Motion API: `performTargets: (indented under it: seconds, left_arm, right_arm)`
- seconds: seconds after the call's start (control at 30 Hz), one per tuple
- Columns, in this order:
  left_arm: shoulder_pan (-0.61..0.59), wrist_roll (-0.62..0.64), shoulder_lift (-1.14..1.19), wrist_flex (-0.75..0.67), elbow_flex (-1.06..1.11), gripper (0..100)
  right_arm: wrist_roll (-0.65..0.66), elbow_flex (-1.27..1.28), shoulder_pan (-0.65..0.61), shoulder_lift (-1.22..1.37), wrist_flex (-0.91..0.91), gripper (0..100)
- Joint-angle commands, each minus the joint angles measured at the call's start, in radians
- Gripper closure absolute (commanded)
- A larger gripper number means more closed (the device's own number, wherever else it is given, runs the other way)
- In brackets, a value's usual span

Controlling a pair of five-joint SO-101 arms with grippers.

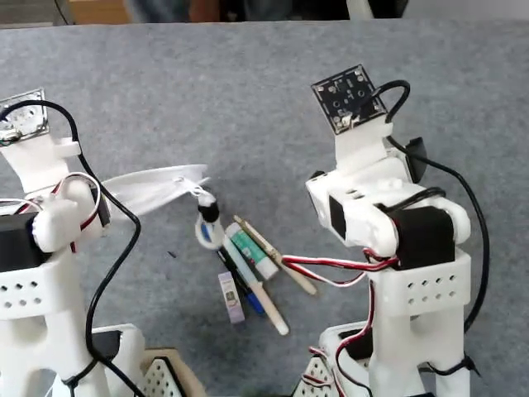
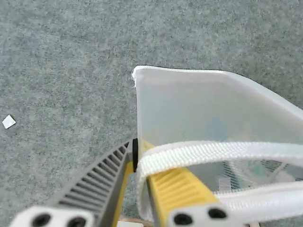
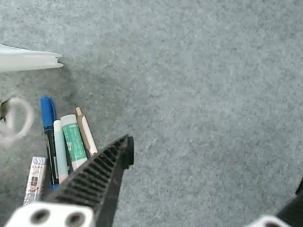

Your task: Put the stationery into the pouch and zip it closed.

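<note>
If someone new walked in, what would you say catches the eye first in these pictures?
The white pouch, pinched in the left pincer on the left of the table, stands out first. Next comes the stationery, a loose bunch lying mid-table beside the pouch's end, with the right pincer open close by.

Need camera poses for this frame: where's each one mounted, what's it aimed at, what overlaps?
High view: fixed off the arms, looking down over the table; shows left arm, right arm, pouch and stationery pile between them.
Left wrist view: on the left arm's wrist, looking down along the left arm's jaws, shut on the pouch's edge.
Right wrist view: on the right arm's wrist, looking down past the right arm's jaws, open, at the stationery pile.
Shared: pouch in all three; pile in high and right wrist views.
</note>
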Motion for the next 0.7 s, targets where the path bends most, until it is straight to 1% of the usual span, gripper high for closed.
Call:
performTargets:
  seconds: [0.0,0.23,0.67]
  left_arm:
    - [-0.010,-0.002,-0.003,0.006,0.002,97]
    - [-0.010,0.000,-0.003,0.005,0.019,97]
    - [-0.002,-0.002,-0.003,0.003,0.039,97]
  right_arm:
    - [-0.009,-0.002,0.008,-0.007,0.005,48.2]
    - [-0.009,0.002,0.008,-0.005,0.023,48.2]
    - [-0.009,0.070,0.009,-0.005,0.003,48.2]
